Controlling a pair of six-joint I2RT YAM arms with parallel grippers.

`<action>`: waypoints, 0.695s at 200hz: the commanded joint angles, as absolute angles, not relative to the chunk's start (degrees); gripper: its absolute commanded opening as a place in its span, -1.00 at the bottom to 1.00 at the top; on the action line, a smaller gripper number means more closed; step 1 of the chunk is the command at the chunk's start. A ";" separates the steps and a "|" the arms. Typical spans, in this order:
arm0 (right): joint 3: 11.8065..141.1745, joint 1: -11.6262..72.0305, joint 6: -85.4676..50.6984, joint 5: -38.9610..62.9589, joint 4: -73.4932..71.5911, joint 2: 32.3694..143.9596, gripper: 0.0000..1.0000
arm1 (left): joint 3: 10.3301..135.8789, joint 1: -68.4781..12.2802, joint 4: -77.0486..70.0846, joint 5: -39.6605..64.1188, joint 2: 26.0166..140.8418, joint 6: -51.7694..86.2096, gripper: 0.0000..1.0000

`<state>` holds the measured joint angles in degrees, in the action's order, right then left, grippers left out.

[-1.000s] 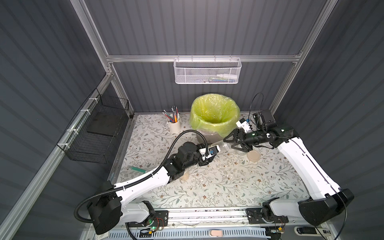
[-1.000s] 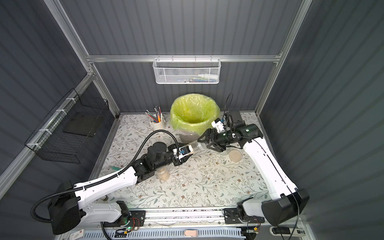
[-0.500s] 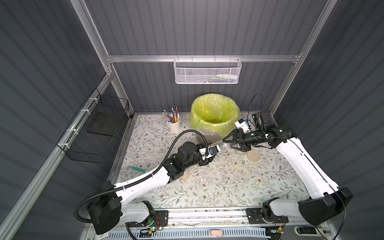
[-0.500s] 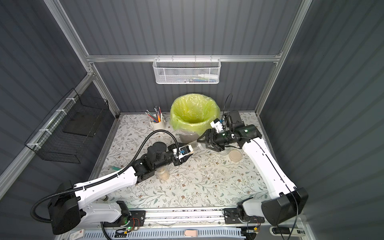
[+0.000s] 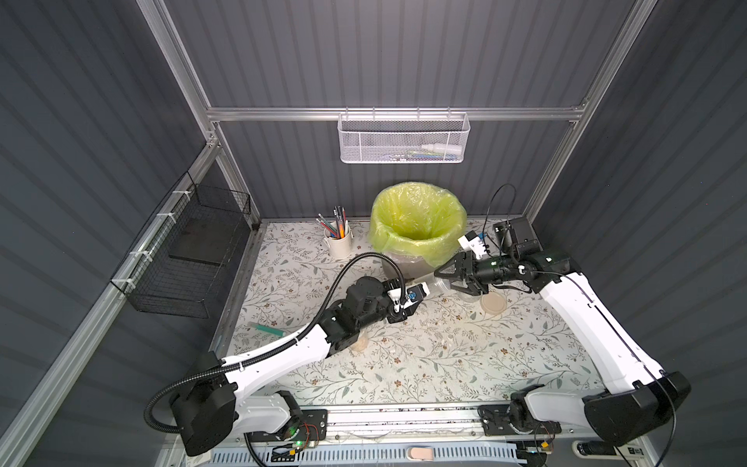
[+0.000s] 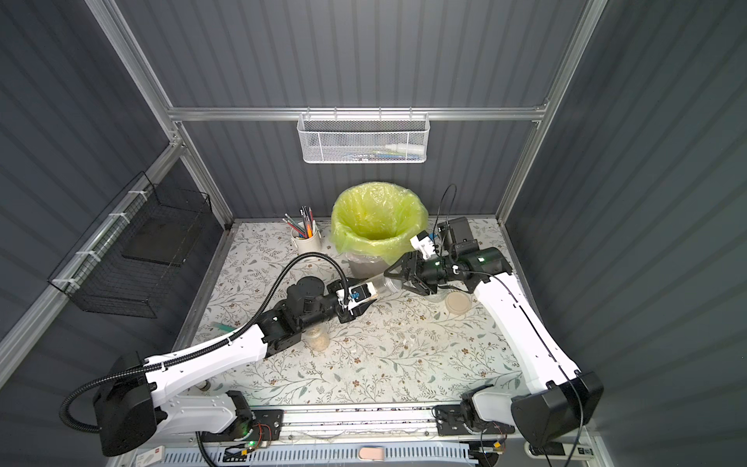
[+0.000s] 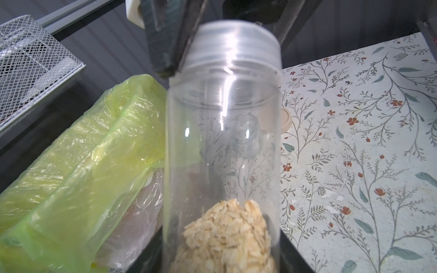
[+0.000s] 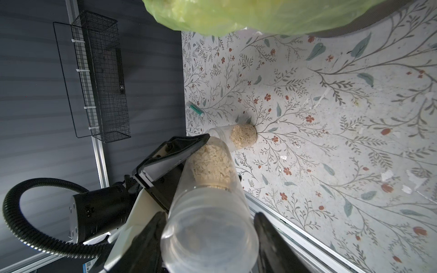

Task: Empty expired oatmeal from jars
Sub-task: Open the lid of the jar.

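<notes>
— Look, the right gripper (image 5: pixel 448 282) isn't standing wide. Its jaws are still pressing in on the clear cap (image 7: pixel 236 45) from both sides.

— And the left gripper (image 5: pixel 416 297)?

— It's clenching the bottom end of the jar (image 6: pixel 382 286), holding it off the counter (image 5: pixel 444 364). The jar is lying nearly level, just in front of the bin (image 5: pixel 418 218).

— So where's the oatmeal (image 7: pixel 227 236) sitting?

— It's bunching at the closed bottom end, down by the left gripper. Nothing is spilling.

— Meaning what?

— I'm guessing they're getting set to unscrew it, one arm bracing while the other is twisting. Until that cap is coming off, nothing is going into the bag.

— And the rest?

— A second jar (image 8: pixel 243 137) is standing on the counter beside the left arm, with oatmeal in it too. A beige lid (image 5: pixel 494 303) is lying flat near the right arm.
</notes>
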<state>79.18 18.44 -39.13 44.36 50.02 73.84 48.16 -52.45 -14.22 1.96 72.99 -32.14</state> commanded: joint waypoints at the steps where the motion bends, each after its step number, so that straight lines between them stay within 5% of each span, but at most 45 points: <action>1: 77.08 18.02 -33.13 46.05 45.88 71.83 -0.11 | 47.57 -51.39 -17.31 5.85 72.41 -28.56 -1.00; 89: 79.86 14.08 3.53 40.36 54.95 73.51 -0.44 | 43.80 -45.50 -25.05 16.26 76.53 -21.49 -1.00; 139: 81.89 10.80 13.44 42.51 57.43 75.40 -0.43 | 42.97 -44.12 -26.53 17.31 77.26 -20.65 -1.00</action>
<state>79.79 12.12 5.72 43.46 54.76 75.40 43.51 -45.08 -24.10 16.58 77.52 -22.41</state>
